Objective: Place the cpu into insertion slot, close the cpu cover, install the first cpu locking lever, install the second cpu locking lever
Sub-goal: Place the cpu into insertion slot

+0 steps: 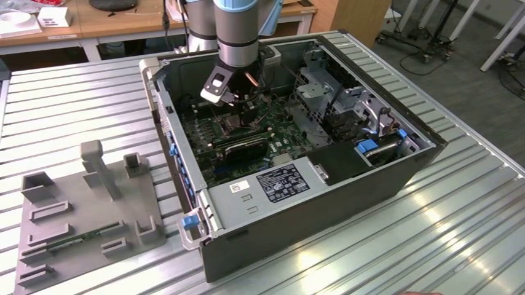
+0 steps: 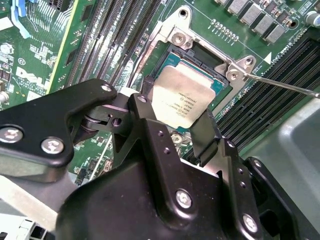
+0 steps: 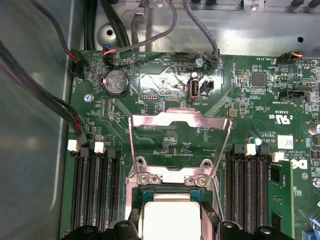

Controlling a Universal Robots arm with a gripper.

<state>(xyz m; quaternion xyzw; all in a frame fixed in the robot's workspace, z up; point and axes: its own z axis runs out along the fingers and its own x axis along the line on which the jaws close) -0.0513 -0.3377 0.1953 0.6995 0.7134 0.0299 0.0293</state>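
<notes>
Four steps make up the job and, by my reading, none is finished; the first is in hand. In the exterior view the black two-fingered gripper point(image 1: 232, 101) on the grey and blue arm point(image 1: 238, 31) reaches down into the open black computer case point(image 1: 394, 178). The case lies on the ribbed metal table point(image 1: 82, 92), and the gripper hangs over the green motherboard point(image 1: 279, 123).

In the second wrist view the gripper's fingers point(image 2: 145, 120) look clenched on two opposite edges of the cpu point(image 2: 187, 95), a flat square chip with a pale silver-tan metal top and a thin green rim. It is at the open square socket point(image 2: 197, 50); whether it is seated or just above, I cannot tell. One thin steel locking lever point(image 2: 282, 86) stands free beside the socket, unlatched.

In the first wrist view the cpu cover point(image 3: 150, 119), a thin silvery metal frame with a square window, is flipped open, away from the socket, with the board showing through its window. The cpu sits between the fingers. Closing the cover and fastening both levers is left to do.
</notes>
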